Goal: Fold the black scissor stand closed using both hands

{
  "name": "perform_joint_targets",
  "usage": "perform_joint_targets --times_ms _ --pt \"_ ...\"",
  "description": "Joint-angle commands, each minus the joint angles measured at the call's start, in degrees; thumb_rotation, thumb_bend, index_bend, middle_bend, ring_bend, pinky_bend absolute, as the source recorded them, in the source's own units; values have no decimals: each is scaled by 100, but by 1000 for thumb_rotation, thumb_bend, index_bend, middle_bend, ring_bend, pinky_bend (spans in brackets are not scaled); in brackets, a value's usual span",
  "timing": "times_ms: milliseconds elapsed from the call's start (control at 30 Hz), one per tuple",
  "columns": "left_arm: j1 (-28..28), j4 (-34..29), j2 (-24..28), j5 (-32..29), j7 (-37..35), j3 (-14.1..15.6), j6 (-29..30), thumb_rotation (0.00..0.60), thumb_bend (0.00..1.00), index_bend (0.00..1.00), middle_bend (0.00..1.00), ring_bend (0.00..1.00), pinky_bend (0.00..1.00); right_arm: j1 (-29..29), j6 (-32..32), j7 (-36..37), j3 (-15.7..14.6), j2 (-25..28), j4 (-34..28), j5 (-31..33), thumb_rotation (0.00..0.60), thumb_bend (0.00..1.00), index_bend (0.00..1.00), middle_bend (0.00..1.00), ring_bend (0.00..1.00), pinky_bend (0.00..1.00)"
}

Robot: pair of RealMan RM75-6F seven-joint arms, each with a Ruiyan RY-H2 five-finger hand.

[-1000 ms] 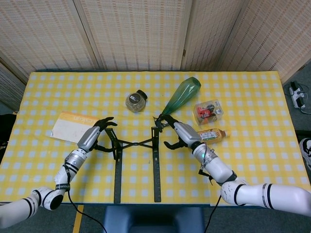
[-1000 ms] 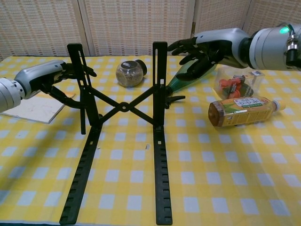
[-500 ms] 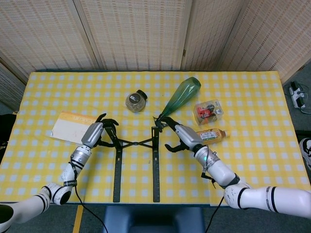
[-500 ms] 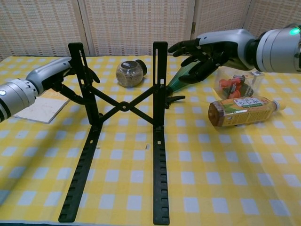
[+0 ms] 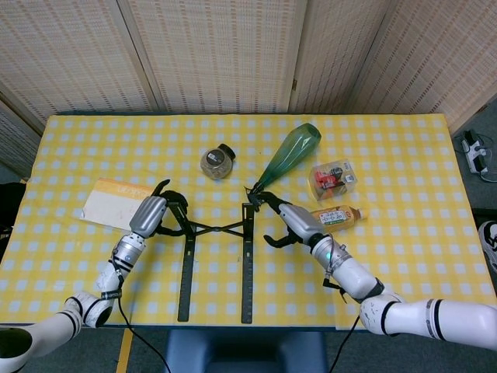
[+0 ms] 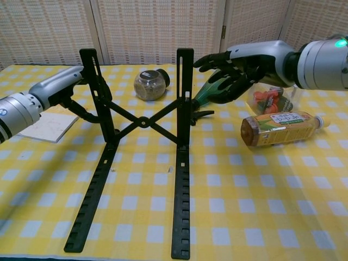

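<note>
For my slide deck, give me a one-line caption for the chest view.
Both hands, left and right, flank the upright black scissor stand on a yellow checked table.

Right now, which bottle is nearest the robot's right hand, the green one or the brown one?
The green bottle. In the chest view it lies directly behind the right hand, while the brown tea bottle lies lower, off to the side.

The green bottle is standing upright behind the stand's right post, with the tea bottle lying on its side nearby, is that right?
Not quite. The green bottle lies on its side, not upright; the head view shows this. It is behind the stand's right post, and the tea bottle lies on its side nearby.
</note>
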Motion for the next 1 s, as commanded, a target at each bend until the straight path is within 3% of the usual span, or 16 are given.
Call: perform_joint_targets --times_ms 33,167,267,367,633,767,1000 --pt "111 -539 446 60 51 172 -71 600 135 323 307 192 1 -18 -58 81 1 -27 58 -83 600 430 0 17 81 55" --pt "253 -1201 984 2 230 278 -151 600 135 165 195 96 0 -37 -194 260 21 -103 192 -214 600 430 0 13 71 21" --pt "389 -1625 1371 -104 393 308 -154 600 135 115 151 63 0 -38 -379 505 91 -214 363 -355 600 430 0 13 58 1" --pt "534 -1928 1700 -240 537 322 -148 600 135 103 131 46 0 -51 -679 864 199 -316 513 -653 600 431 0 25 50 0" --pt "919 -2341 2353 -436 901 392 21 600 135 103 119 39 0 -420 -1181 1914 229 -152 331 -2446 600 430 0 61 74 0" --pt "1051 -2410 2535 -459 1019 409 109 600 135 103 119 39 0 -689 -1015 2359 -23 94 126 -3456 600 430 0 61 77 0" --pt "1180 -2528 2785 -486 1160 375 179 600 135 103 119 39 0 -1045 -260 2919 -834 532 -32 -4933 600 430 0 60 77 0"
